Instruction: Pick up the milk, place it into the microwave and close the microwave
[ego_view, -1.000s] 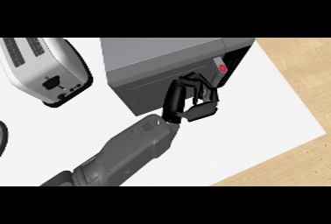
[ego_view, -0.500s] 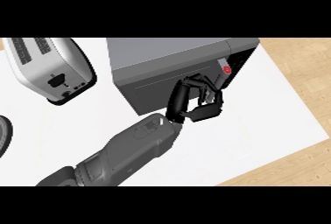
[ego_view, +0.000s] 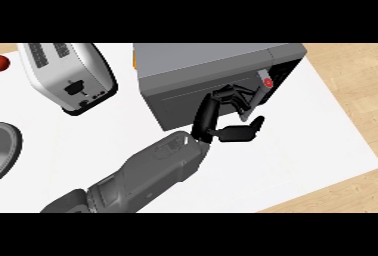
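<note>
With the hand (ego_view: 221, 112) pressing loosely curled fingers, holding nothing, on the microwave (ego_view: 214, 75) door by the control panel (ego_view: 267, 85), a slip could leave it ajar.

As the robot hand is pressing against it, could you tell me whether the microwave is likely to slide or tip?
The microwave is a broad, flat-sitting box, so it probably feels heavy and should not tip. Its panels look rigid where the robot hand touches the front. The smooth white counter might let it slide slightly.
</note>
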